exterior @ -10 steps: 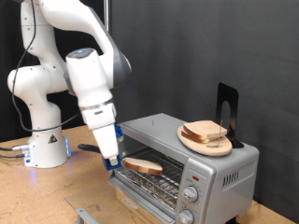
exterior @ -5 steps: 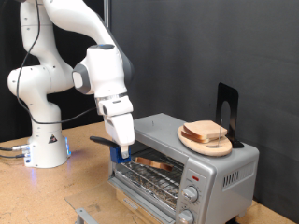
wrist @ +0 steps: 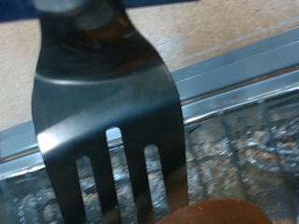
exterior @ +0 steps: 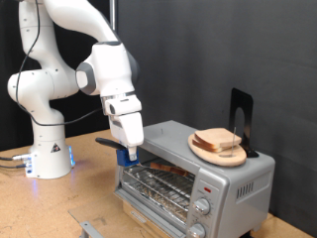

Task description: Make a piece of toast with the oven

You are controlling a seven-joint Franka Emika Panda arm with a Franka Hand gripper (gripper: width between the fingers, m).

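One oven (exterior: 193, 169), one toast (exterior: 170, 169), one fork (wrist: 107, 112), one plate (exterior: 218, 154).

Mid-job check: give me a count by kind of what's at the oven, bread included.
Silver metal toaster oven: 1
Single tan bread slice inside the oven: 1
Round wooden plate on top: 1
Pile of bread slices on it: 1
Dark fork-shaped tool: 1
Gripper at the oven's mouth: 1
Total: 6
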